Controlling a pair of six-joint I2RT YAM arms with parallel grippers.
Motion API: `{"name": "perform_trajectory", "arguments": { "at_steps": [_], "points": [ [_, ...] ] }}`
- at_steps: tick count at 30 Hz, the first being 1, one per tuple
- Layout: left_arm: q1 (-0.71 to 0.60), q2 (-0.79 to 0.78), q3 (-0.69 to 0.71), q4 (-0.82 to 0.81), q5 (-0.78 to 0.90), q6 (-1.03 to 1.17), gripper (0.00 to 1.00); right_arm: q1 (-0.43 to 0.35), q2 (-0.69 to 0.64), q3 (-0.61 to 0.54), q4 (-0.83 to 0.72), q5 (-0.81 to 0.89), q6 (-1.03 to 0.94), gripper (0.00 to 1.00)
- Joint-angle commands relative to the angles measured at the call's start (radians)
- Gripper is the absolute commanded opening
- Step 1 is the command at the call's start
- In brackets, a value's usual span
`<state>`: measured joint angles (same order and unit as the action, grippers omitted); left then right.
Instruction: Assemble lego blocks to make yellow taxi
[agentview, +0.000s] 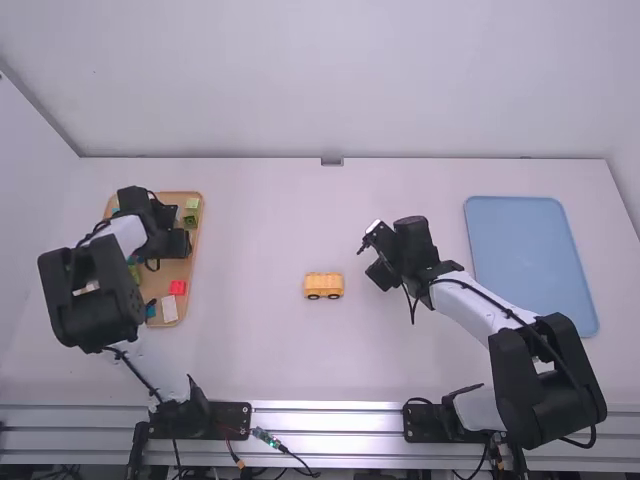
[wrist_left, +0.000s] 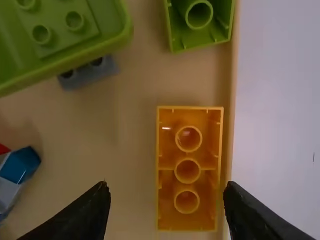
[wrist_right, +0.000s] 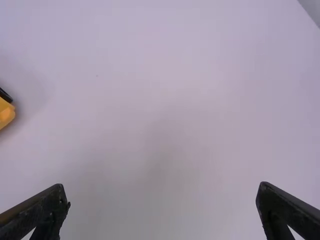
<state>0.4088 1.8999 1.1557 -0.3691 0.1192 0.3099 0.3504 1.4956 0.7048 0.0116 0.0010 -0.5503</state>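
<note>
In the high view, my left gripper (agentview: 180, 228) is over the wooden tray (agentview: 174, 263). An orange-yellow block (wrist_left: 187, 167) lies there with its hollow side up, along the tray's edge; my left gripper (wrist_left: 166, 187) stands open above it, a finger to either side. At mid-table sits a yellow block vehicle (agentview: 323, 284) with dark wheels. To its right my right gripper (agentview: 371, 260) hangs over the table. My right gripper (wrist_right: 162, 190) is open with nothing between its fingers, and part of the yellow vehicle (wrist_right: 6, 114) shows at that wrist view's edge.
The tray also holds a red block (agentview: 177, 287), a white block (agentview: 169, 308), a green block (wrist_left: 201, 25), a large green piece (wrist_left: 65, 30), a grey piece (wrist_left: 89, 73) and a blue block (wrist_left: 21, 164). A flat blue tray (agentview: 530, 260) lies at the right.
</note>
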Motion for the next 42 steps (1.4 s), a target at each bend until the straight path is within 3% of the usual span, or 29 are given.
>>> {"name": "perform_trajectory", "arguments": {
  "at_steps": [1, 6, 8, 13, 25, 34, 39, 42],
  "points": [
    [-0.002, -0.023, -0.024, 0.011, -0.006, -0.005, 0.59, 0.005, -0.016, 0.002, -0.001, 0.0, 0.005, 0.99],
    [-0.003, -0.023, -0.042, 0.031, -0.004, -0.005, 0.59, 0.001, -0.016, 0.002, -0.001, 0.0, 0.005, 0.99],
    [-0.004, -0.023, -0.055, 0.044, -0.003, -0.005, 0.53, 0.004, -0.016, 0.002, -0.001, 0.0, 0.005, 0.99],
    [-0.003, -0.023, -0.067, 0.071, -0.003, -0.005, 0.54, 0.001, -0.016, 0.002, -0.012, 0.0, 0.004, 0.99],
    [-0.004, -0.023, -0.069, 0.082, 0.002, -0.057, 0.44, 0.002, -0.016, 0.002, -0.015, 0.0, 0.002, 0.99],
    [0.0, -0.023, -0.113, 0.145, 0.039, -0.049, 0.43, 0.003, -0.016, 0.002, -0.018, 0.0, 0.001, 0.99],
    [0.0, -0.023, -0.113, 0.142, 0.039, -0.05, 0.31, 0.003, -0.016, 0.002, -0.018, 0.001, 0.001, 0.99],
    [-0.006, -0.023, -0.113, 0.147, 0.039, -0.049, 0.3, 0.003, -0.016, 0.002, -0.019, 0.0, 0.002, 0.99]
  ]
}}
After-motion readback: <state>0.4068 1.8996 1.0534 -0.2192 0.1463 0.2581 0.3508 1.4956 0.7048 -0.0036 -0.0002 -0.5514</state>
